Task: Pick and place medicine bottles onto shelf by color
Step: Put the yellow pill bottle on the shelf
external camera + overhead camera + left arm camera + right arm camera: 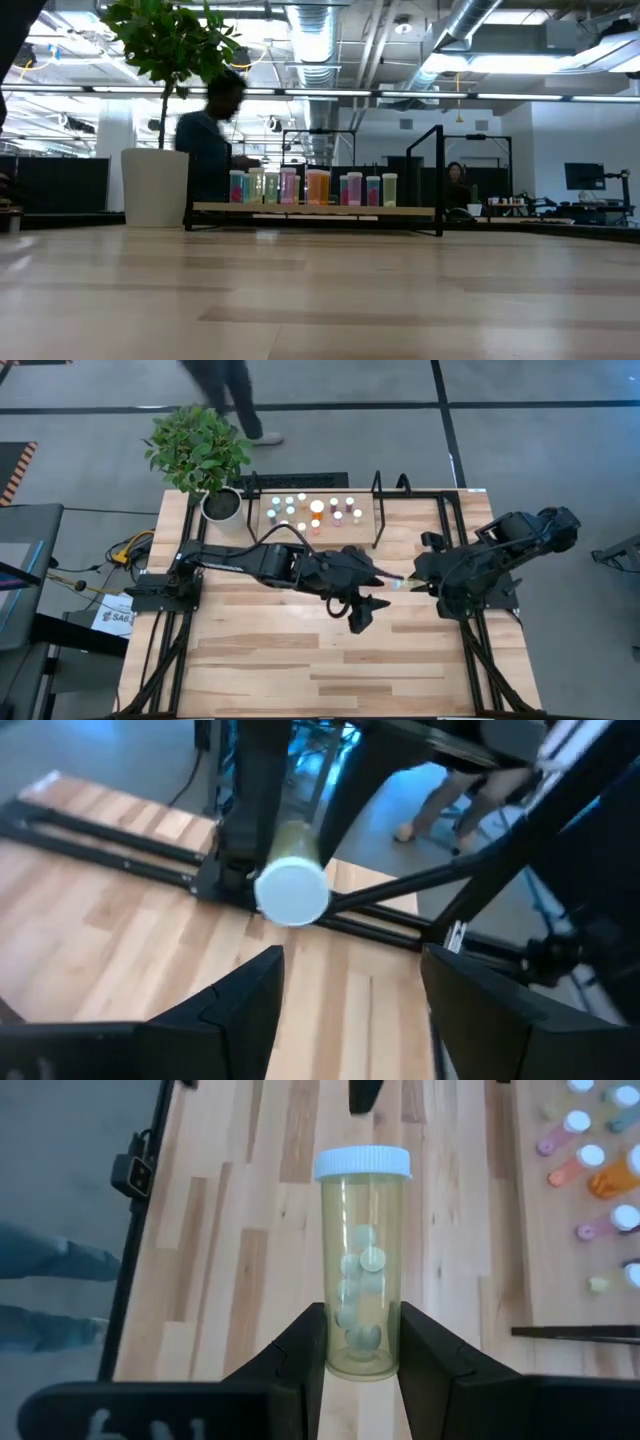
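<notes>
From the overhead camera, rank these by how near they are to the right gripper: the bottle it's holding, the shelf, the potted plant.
1. The yellowish bottle, clamped in the right gripper, mid-table.
2. The shelf, at the table's far edge, bottles standing on it.
3. The potted plant, at the far left corner beyond the shelf.

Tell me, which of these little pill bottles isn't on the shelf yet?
The pale yellow bottle with a light blue cap and pills inside. It alone is off the shelf, clamped in the right pincer above the table, while the others stand in rows there.
</notes>
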Robot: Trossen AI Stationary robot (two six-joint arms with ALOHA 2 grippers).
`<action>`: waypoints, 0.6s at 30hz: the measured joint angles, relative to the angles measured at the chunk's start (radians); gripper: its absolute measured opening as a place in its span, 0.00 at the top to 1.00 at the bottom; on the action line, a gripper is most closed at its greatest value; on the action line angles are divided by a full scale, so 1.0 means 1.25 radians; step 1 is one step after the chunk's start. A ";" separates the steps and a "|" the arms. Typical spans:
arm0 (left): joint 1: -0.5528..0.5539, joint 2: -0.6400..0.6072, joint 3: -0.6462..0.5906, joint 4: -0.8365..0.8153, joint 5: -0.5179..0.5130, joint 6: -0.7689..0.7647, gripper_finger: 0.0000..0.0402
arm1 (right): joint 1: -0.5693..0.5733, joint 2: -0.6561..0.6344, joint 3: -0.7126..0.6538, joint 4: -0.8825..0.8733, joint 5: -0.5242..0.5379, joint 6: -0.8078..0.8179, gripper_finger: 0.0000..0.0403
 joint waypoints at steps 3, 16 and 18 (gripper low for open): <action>-0.005 0.000 0.000 0.005 -0.015 0.058 0.43 | -0.014 0.008 0.000 0.009 0.000 -0.019 0.72; -0.009 -0.001 0.000 0.010 -0.083 0.165 0.42 | -0.022 0.022 0.000 0.065 0.005 -0.103 0.72; -0.009 -0.001 0.000 0.009 -0.107 0.165 0.42 | -0.026 0.022 0.000 0.065 0.007 -0.098 0.72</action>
